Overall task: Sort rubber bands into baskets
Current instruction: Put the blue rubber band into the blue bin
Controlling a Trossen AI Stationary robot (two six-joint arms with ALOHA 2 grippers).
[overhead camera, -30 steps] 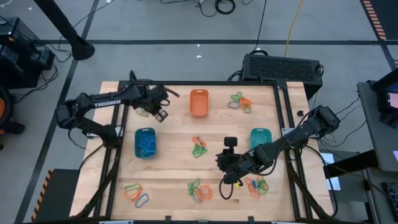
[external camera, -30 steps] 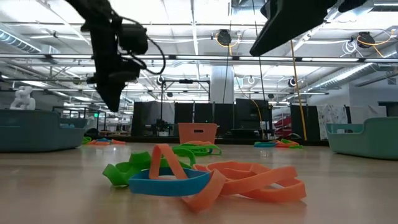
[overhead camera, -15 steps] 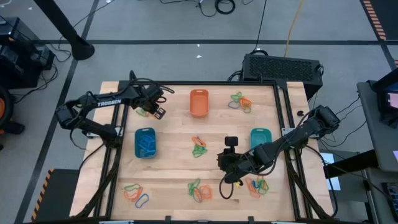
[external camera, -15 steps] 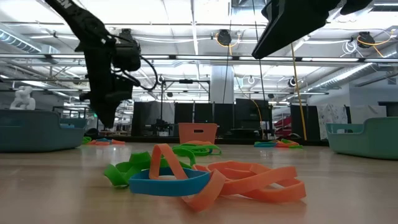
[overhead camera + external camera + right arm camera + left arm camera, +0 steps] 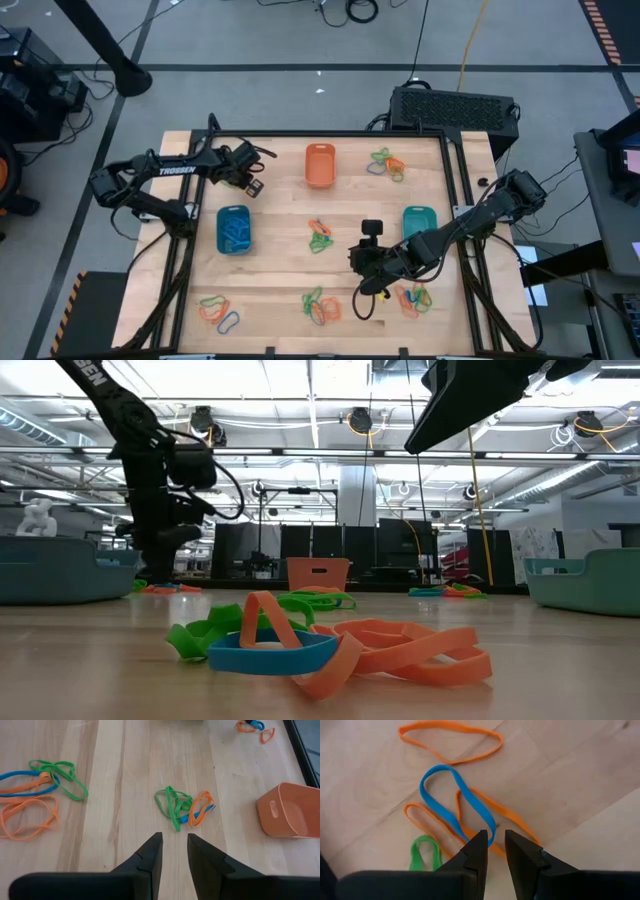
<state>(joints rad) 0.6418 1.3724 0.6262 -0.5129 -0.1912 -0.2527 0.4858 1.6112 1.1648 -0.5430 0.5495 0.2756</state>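
You are in a big industrial lab hall: ceiling trusses (image 5: 330, 452), strip lights (image 5: 290, 385), floor cables (image 5: 350, 12), equipment racks (image 5: 400, 550).

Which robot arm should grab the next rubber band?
Probably the left one. The left gripper is right down over a blue rubber band in a small pile near the table's far left corner, fingers slightly apart. The right gripper sits farther from any band.

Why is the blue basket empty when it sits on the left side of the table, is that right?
Not quite. The blue basket does sit on the left side of the table, but it is not empty: the high view shows blue rubber bands already lying inside it.
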